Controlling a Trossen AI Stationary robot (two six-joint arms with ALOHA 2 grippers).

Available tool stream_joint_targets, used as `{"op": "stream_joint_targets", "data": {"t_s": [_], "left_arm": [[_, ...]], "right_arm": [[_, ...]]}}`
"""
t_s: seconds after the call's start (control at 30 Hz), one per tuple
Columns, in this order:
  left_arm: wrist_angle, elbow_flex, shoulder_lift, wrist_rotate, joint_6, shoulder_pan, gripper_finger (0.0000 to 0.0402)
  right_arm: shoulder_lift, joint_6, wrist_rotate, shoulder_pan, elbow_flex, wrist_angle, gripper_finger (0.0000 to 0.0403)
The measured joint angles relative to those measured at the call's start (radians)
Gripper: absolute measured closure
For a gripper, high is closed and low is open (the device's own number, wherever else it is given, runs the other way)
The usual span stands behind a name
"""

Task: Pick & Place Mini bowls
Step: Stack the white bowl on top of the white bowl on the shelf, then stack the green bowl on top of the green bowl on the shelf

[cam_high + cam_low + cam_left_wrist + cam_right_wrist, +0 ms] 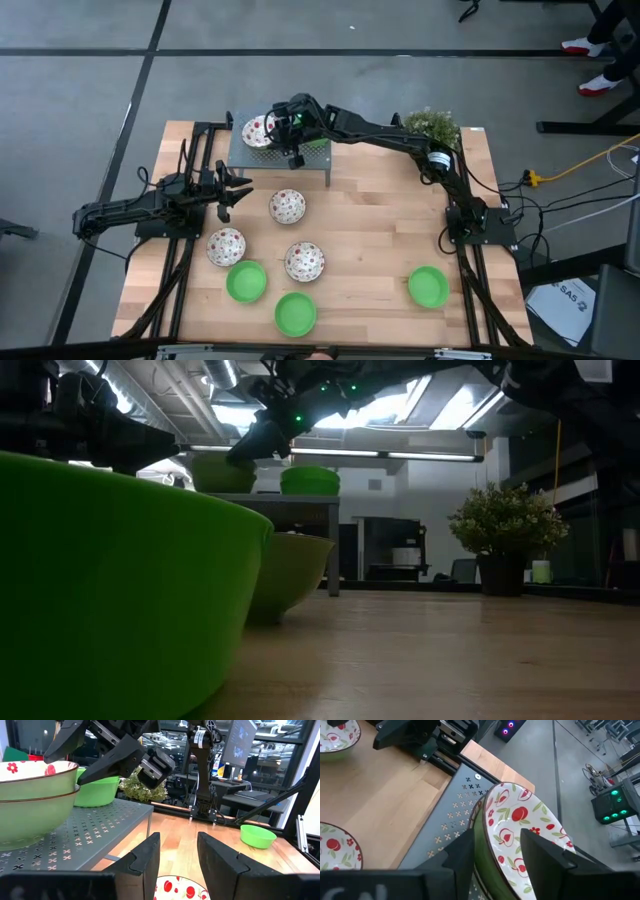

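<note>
Your right gripper (492,852) straddles the patterned bowl (520,837) rim on the grey perforated shelf (315,155), fingers parted, probably not gripping. Left gripper (235,190) spread, idle. Wood table (380,230); no readable writing.

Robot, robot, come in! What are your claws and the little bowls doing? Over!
Right gripper over patterned bowl on grey shelf, fingers straddling its rim. Left gripper open, waiting at table's left. Six bowls on the table. Nothing in the way.
</note>
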Motion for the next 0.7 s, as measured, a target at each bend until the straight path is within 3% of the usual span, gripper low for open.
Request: {"op": "stream_joint_targets", "data": {"t_s": [0.23, 0.7], "left_arm": [[0.0, 0.0, 0.0, 0.0, 0.0, 0.0, 0.0276], [0.0, 0.0, 0.0, 0.0, 0.0, 0.0, 0.0276]], "right_arm": [[0.0, 0.028, -0.001, 0.006, 0.0, -0.001, 0.0244], [-0.002, 0.341, -0.004, 0.011, 0.0, -0.007, 0.0244]]}}
